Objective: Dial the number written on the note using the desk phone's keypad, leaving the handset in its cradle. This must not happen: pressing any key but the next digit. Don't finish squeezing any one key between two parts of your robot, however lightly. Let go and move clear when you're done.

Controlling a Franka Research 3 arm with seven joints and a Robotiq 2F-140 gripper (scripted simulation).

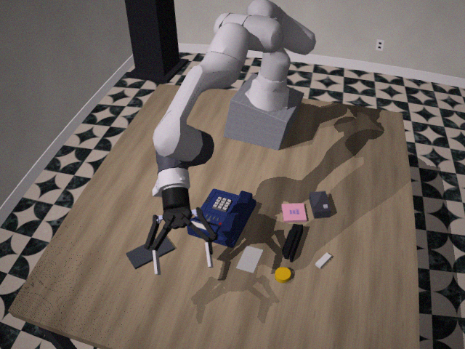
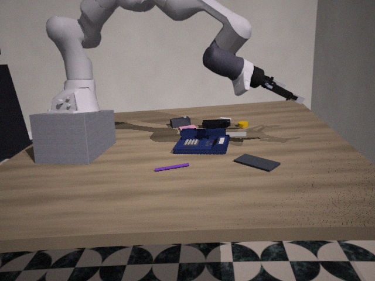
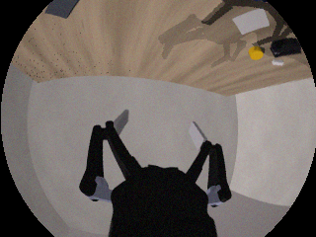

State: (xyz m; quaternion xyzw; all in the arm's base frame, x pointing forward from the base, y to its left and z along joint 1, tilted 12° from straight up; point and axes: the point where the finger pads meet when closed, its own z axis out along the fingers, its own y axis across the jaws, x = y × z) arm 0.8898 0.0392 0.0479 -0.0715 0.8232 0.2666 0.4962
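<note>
A blue desk phone sits on the table, with its pale keypad facing up. The handset lies along the side of the phone in its cradle. A pink note has small blue marks, too small to read here. A white card lies near the phone with no writing that I can see. My gripper is wide open and empty, high above the table beyond the phone and pointing outward, away from the base.
A dark flat slab and a purple pen lie to one side of the phone. Across from them are a dark box, a black object, a yellow disc and a small white block.
</note>
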